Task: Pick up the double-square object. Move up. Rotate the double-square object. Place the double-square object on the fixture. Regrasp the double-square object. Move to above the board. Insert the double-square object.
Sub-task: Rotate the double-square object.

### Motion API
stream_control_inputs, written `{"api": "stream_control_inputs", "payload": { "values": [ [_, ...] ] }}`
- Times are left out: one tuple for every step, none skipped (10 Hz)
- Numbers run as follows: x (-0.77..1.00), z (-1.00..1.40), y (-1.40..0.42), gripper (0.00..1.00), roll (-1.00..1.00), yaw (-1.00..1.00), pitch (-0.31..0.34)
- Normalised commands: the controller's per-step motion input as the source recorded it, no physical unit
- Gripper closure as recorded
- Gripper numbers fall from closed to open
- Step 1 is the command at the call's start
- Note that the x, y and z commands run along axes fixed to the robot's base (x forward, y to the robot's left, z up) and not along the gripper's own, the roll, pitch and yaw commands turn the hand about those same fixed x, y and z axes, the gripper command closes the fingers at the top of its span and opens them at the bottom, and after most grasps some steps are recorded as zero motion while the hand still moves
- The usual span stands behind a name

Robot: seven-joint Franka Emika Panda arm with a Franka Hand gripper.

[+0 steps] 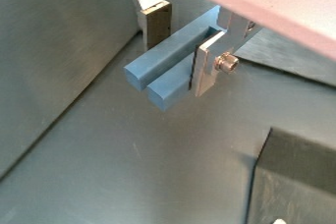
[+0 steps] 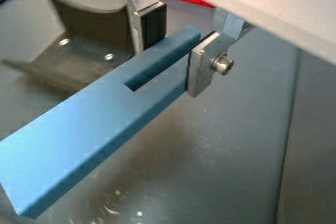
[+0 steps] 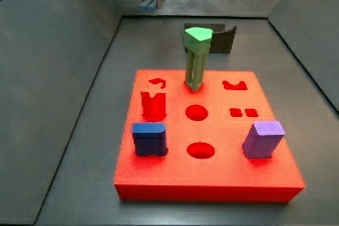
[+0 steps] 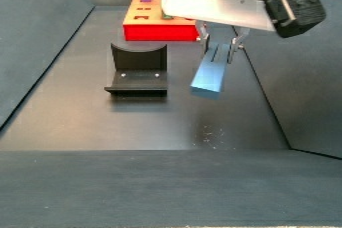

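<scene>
In both wrist views the gripper clamps its silver plate fingers on the long slate-blue grooved double-square object. In a side view that bar hangs tilted above the floor, beside the dark L-shaped fixture, with the bright-red board beyond.

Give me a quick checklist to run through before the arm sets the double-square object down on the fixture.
1. Grip: gripper shut on the double-square object, fingers on both sides: ok.
2. Bar off the floor, hanging tilted in a side view: ok.
3. Fixture bare, nothing on it: ok.
4. Bar over the fixture: not ok, it hangs beside it.
5. Bar at placing angle: cannot tell.
6. Board away from the gripper: ok.
</scene>
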Motion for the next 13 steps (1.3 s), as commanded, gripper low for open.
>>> {"api": "stream_control_inputs", "payload": {
  "values": [
    [0.02, -0.04, 0.02, 1.0, 0.0, -1.0, -0.001],
    [0.02, -0.04, 0.02, 1.0, 0.0, -1.0, -0.001],
    [0.02, -0.04, 0.02, 1.0, 0.0, -1.0, -0.001],
    [0.02, -0.04, 0.02, 1.0, 0.0, -1.0, -0.001],
    [0.02, -0.04, 0.02, 1.0, 0.0, -1.0, -0.001],
    [0.02, -0.04, 0.02, 1.0, 0.0, -1.0, -0.001],
    [0.02, -0.04, 0.02, 1.0, 0.0, -1.0, -0.001],
    [0.02, -0.04, 0.02, 1.0, 0.0, -1.0, -0.001],
    [0.02, -0.04, 0.02, 1.0, 0.0, -1.0, -0.001],
    [0.02, -0.04, 0.02, 1.0, 0.0, -1.0, -0.001],
    [0.02, -0.04, 0.02, 1.0, 0.0, -1.0, -0.001],
    [0.02, -0.04, 0.02, 1.0, 0.0, -1.0, -0.001],
    [0.02, -0.04, 0.02, 1.0, 0.0, -1.0, -0.001]
  ]
}}
